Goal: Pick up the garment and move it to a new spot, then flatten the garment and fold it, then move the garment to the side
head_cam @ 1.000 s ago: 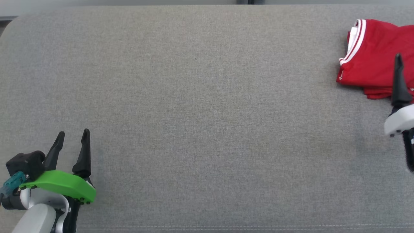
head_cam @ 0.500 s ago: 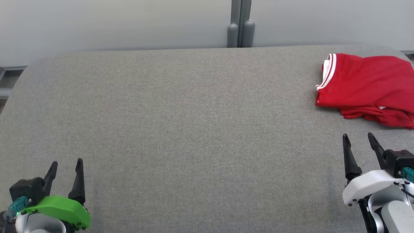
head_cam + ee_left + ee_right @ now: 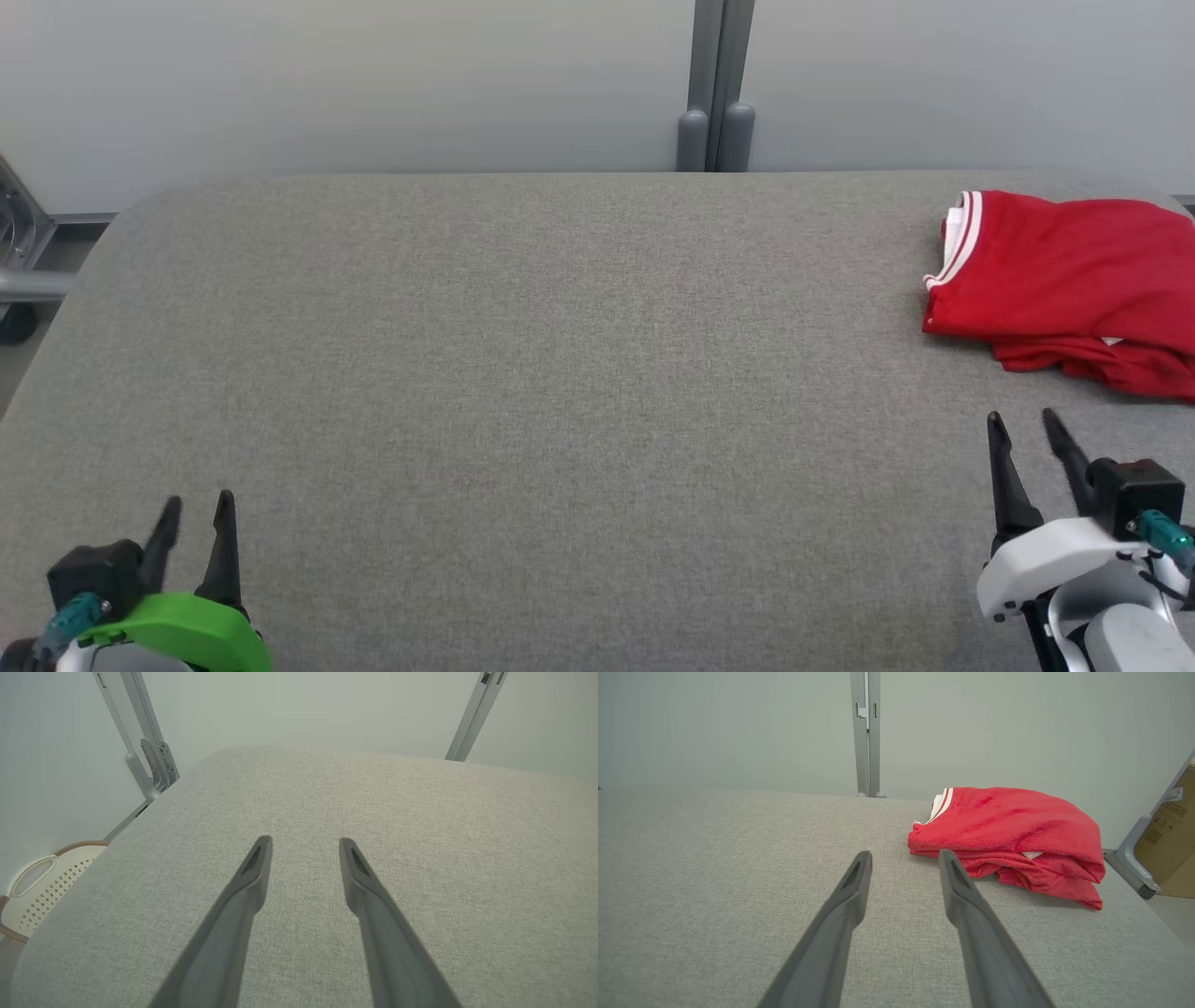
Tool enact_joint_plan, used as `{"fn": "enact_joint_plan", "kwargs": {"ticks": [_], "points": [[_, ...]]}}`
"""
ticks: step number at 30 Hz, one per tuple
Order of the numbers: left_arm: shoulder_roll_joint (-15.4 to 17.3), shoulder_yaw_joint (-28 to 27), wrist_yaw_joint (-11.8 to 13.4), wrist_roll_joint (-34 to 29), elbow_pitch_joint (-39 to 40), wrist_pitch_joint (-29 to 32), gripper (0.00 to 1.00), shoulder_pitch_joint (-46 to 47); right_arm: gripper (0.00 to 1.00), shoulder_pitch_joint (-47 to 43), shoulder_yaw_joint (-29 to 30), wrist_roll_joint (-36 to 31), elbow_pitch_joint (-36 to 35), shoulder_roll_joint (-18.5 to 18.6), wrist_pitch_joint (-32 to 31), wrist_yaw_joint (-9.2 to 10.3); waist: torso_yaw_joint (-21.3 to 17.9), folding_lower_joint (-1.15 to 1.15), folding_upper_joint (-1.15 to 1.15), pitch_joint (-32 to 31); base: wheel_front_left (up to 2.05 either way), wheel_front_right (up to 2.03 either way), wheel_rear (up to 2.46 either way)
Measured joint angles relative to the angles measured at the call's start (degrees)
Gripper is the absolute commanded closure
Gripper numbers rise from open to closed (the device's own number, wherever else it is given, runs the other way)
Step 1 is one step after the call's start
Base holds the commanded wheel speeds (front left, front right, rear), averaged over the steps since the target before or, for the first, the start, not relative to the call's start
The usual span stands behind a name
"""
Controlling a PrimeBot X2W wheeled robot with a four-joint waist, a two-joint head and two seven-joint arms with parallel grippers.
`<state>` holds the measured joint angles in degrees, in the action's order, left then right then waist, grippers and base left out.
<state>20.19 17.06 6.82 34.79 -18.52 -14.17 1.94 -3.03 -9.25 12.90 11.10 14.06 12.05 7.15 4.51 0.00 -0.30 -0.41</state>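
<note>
A folded red garment with white trim lies at the far right of the grey padded table. It also shows in the right wrist view as a folded red garment beyond and right of the fingertips. My right gripper hovers open at the lower right, apart from the cloth, with nothing between its fingers. In its own view the right gripper has its jaws spread over bare table. My left gripper stands open and empty at the lower left. The left gripper is over bare fabric.
A pale wall with a grey post stands behind the table. A perforated cream basket sits on the floor off the table's left edge. A cardboard box stands beyond the right edge.
The camera tilted up, bringing the wall into sight. My right gripper drew back from over the garment to the lower right. Both grippers' fingers have narrowed slightly.
</note>
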Motion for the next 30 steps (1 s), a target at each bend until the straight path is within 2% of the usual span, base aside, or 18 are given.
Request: {"fn": "enact_joint_plan", "kwargs": {"ticks": [6, 11, 30], "points": [[-3.10, 1.09, -0.02, 0.12, -2.07, 0.10, 1.00, -1.75, 1.00, -2.10, -0.85, 0.27, 2.49, -2.30, -0.22, -0.09, 0.00, 0.00, 0.00, 0.00, 0.00, 0.00, 0.00], [-3.32, -0.07, -0.32, 2.22, -2.04, 0.97, 1.00, -1.92, 1.00, -2.13, -0.14, 2.11, 2.82, -2.64, -0.67, -0.60, -0.17, 0.00, 0.00, 0.02, 0.00, 0.00, 0.00], [-6.11, -3.92, -2.79, 12.26, -1.30, 4.63, 1.00, -1.91, 1.00, -0.87, 3.36, 17.45, 3.58, -4.16, -4.56, -3.09, -1.04, 0.00, 0.00, 0.12, 0.00, 0.00, 0.00]]}}
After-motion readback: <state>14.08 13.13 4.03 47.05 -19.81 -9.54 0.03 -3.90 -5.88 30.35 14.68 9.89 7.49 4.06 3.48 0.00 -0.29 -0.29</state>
